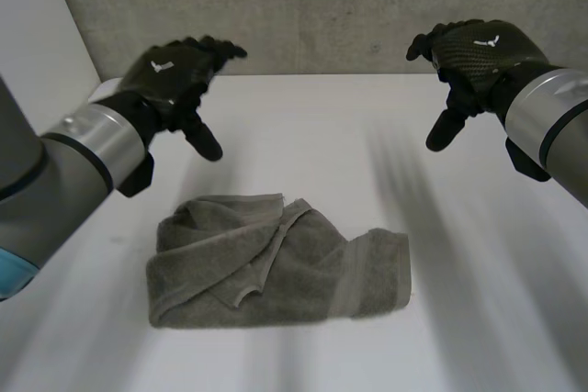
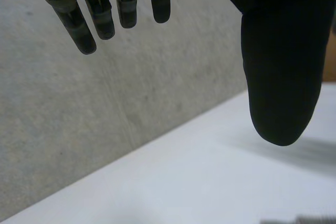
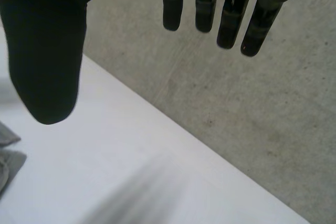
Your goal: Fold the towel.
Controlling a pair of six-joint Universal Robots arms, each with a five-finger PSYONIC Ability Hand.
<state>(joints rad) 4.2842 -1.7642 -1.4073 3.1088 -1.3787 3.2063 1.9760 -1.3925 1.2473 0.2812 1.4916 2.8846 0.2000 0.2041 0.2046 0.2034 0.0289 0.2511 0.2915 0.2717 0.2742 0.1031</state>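
Right, I see the grey towel (image 1: 276,263) lying rumpled and loosely doubled over on the white table (image 1: 322,126), toward the near side. The left hand (image 1: 175,75) hangs in the air beyond the towel's left end, its fingers (image 2: 89,22) straight, spread and holding nothing. The right hand (image 1: 478,52) hangs likewise beyond the right end, its fingers (image 3: 231,22) relaxed and empty. Neither hand touches the cloth; both are well apart from it, fingertips aimed toward the concrete wall (image 1: 322,6).
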